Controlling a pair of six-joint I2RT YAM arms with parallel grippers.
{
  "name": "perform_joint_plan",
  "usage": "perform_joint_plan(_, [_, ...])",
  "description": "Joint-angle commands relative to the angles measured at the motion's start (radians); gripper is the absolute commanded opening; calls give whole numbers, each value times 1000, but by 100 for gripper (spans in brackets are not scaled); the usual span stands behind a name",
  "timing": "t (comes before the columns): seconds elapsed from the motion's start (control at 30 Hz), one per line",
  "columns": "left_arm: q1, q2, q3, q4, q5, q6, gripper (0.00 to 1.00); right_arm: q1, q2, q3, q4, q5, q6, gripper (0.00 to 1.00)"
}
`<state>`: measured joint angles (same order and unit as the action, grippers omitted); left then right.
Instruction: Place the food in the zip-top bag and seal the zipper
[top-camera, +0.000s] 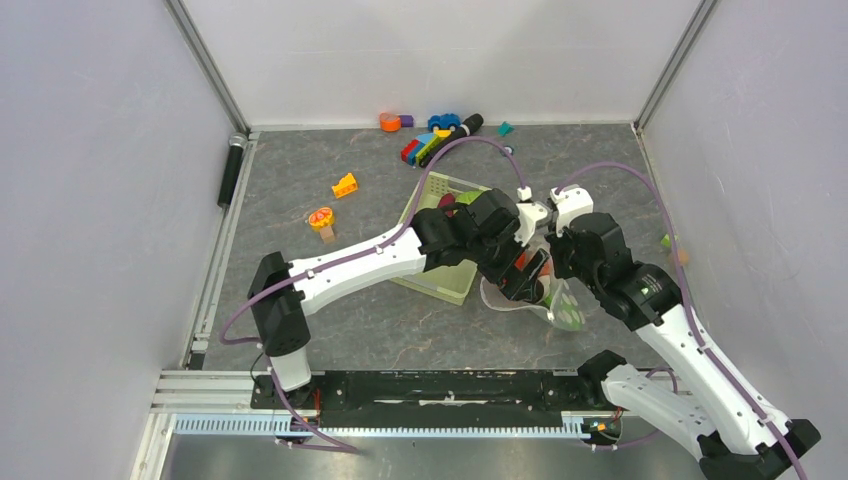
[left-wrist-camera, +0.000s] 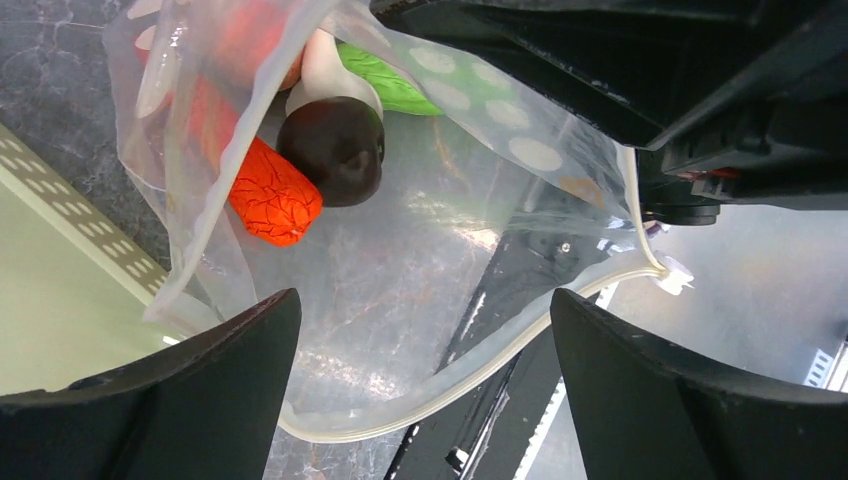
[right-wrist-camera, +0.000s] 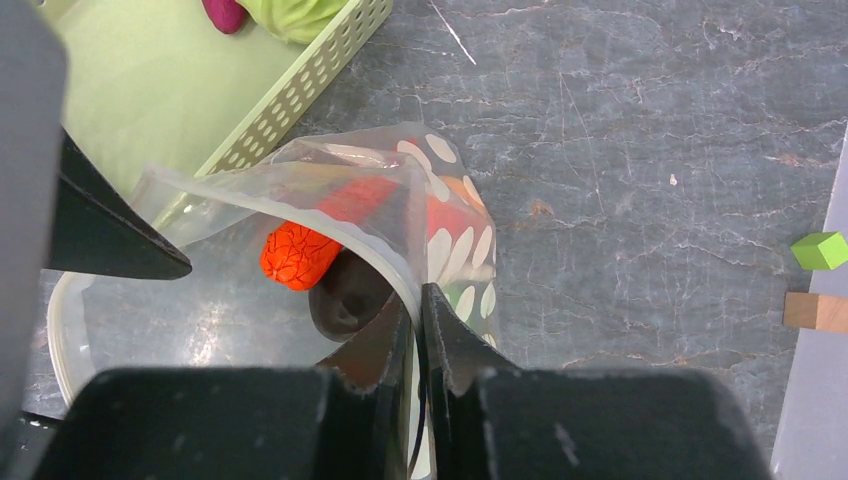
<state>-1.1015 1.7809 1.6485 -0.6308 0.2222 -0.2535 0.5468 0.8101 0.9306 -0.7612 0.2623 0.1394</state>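
The zip-top bag (left-wrist-camera: 400, 270), clear with white dots, lies open right of the basket; it also shows in the top view (top-camera: 566, 312). Inside are a red-orange carrot (left-wrist-camera: 270, 195), a dark maroon ball (left-wrist-camera: 335, 150), a green cucumber (left-wrist-camera: 385, 85) and a white piece (left-wrist-camera: 325, 70). The zipper (left-wrist-camera: 487, 370) curves between my left fingers. My left gripper (left-wrist-camera: 425, 300) is open and empty over the bag's mouth. My right gripper (right-wrist-camera: 418, 295) is shut on the bag's rim (right-wrist-camera: 440, 250), holding it up. The carrot (right-wrist-camera: 295, 255) and ball (right-wrist-camera: 345, 295) show beside it.
The pale green slotted basket (right-wrist-camera: 300, 90) lies left of the bag, with the green cabbage (right-wrist-camera: 295, 15) and purple eggplant (right-wrist-camera: 225, 12) in it. Building-block toys (top-camera: 430, 140) lie at the back, a yellow block (top-camera: 345, 185) at mid left. A green block (right-wrist-camera: 820, 250) lies by the right wall.
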Motion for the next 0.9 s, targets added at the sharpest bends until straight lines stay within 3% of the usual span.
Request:
perform_joint_plan(0.0, [-3,-33,9,33,61,-31,100,-3,-15,8,25,-10,-14,12])
perform_joint_plan(0.2, [-2,-140,-94,111,24,-10,100,-3,-22,5,25,-5,-14,12])
perform_joint_plan(0.4, [32,-253,-209,175,-242,-82,100,-4,-27,5,25,3,-14,12])
perform_joint_plan(0.6, [207,-319,-344,260,-286,-207,100,-3,-24,3,25,3,-15,12])
perform_joint_plan(0.7, [319,-297,-377,288,-229,-254,100,-3,-21,5,25,5,-14,12])
perform_joint_plan(0.87, [414,-220,-410,365,-227,-270,100,-3,-24,1,25,10,-14,12])
